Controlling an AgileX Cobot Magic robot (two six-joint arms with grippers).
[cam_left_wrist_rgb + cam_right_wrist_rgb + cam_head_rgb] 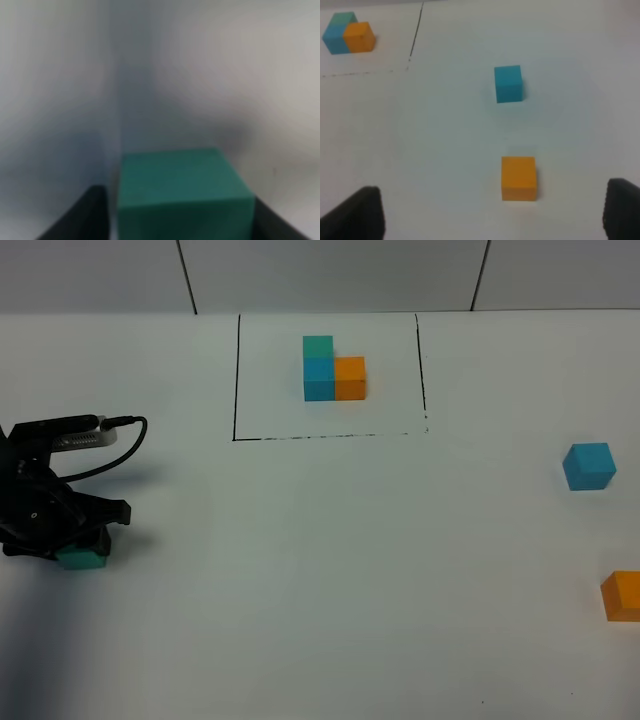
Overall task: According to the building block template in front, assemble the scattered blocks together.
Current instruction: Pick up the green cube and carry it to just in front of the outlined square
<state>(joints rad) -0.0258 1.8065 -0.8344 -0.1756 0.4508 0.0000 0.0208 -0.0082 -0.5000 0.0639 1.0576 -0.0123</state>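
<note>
I have the left jaws clamped on the teal-green cube [182, 192], right jaws apart; the template's [320, 375] two legs are equally long.

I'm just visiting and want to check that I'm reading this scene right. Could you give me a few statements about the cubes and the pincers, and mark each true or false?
1. The left pincer is closed on the teal-green cube. True.
2. The loose blue cube sits inside the black frame. False: it lies outside the frame, to its right.
3. The right pincer holds the loose orange cube. False: that pincer is open, and the cube lies free on the table.
4. In the template, the template's orange cube touches the template's blue cube. True.
</note>
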